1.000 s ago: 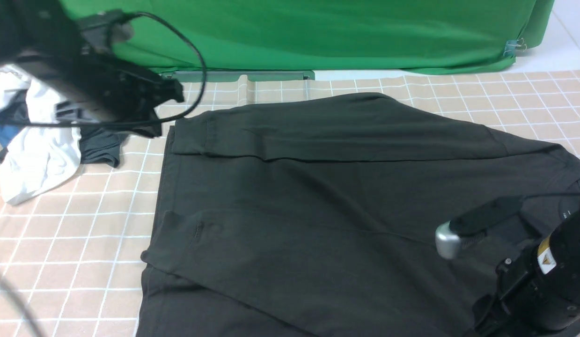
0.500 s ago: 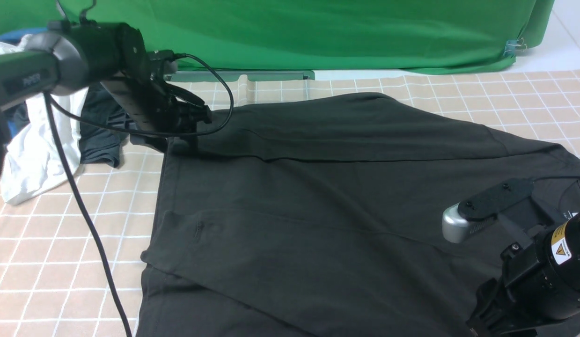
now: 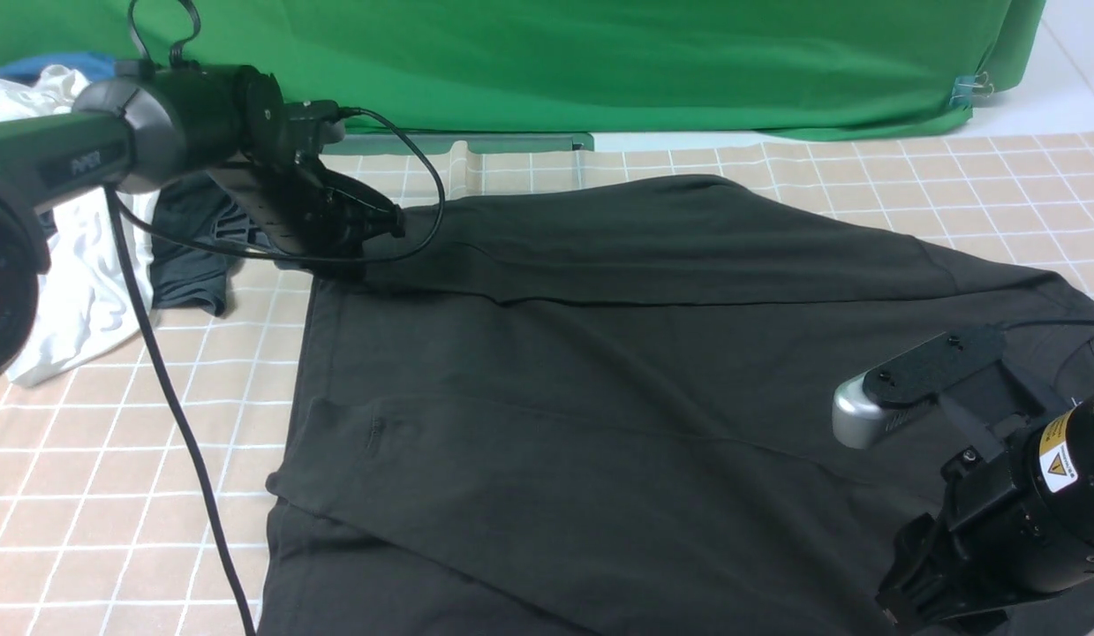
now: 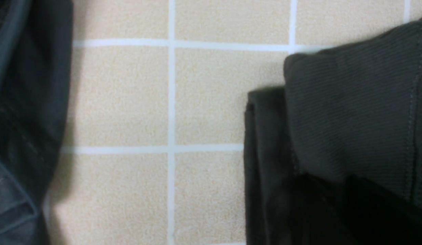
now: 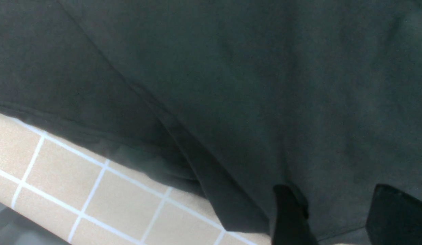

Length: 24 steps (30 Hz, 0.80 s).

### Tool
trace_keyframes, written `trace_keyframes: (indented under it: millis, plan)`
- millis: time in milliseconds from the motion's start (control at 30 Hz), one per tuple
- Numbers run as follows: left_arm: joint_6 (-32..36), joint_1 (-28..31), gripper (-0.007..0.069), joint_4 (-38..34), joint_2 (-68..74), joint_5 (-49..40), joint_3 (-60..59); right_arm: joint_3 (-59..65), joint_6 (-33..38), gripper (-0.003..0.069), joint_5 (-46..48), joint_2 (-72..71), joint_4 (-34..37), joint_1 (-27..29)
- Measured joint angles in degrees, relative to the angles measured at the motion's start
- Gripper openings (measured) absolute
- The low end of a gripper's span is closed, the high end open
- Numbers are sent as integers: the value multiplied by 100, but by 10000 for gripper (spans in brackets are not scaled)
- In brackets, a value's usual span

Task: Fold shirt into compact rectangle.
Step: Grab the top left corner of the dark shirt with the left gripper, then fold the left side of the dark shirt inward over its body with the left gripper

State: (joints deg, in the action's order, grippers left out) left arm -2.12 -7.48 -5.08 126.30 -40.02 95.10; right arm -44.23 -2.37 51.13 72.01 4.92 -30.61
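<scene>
The black shirt [image 3: 599,353] lies spread over the checked cloth, with its far edge and near-left part folded inward. My left gripper [image 3: 374,231] is down on the shirt's far-left corner. In the left wrist view its dark fingers [image 4: 319,204] stand close together on the folded, stitched edge of the shirt [image 4: 350,112], closing on it. My right gripper [image 5: 337,214] hovers low over the shirt's near-right edge [image 5: 231,85]. Its two fingers [image 5: 289,217] are well apart and the cloth lies flat below them. In the front view both arms' wrists show.
A crumpled white shirt [image 3: 61,291] and a smaller dark grey garment [image 3: 189,274] lie at the far left, close to the left gripper. The left arm's cable [image 3: 176,415] hangs over the table's left side. A green backdrop [image 3: 555,62] closes the far edge.
The left arm has come down on the shirt's far-left corner. The right arm has shifted a little.
</scene>
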Motion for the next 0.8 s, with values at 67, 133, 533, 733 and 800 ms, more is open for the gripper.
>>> trace_keyframes:
  millis: [67, 133, 533, 733, 800]
  plan:
    - [90, 0, 35, -10, -17, -66, 13, 0, 6, 360, 0, 0, -5, 0]
    - [105, 0, 34, 2, -86, -308, 73, 0, 20, 360, 0, 0, -5, 0]
    - [409, 0, 34, -155, -1582, -1793, 214, 0, 61, 360, 0, 0, -21, 0]
    - [212, -136, 34, -255, -2414, -2304, -461, 0, 91, 360, -58, 0, -492, 0]
    - [93, -246, 34, -255, -2675, -2269, -864, 0, 41, 360, -60, 0, -765, 0]
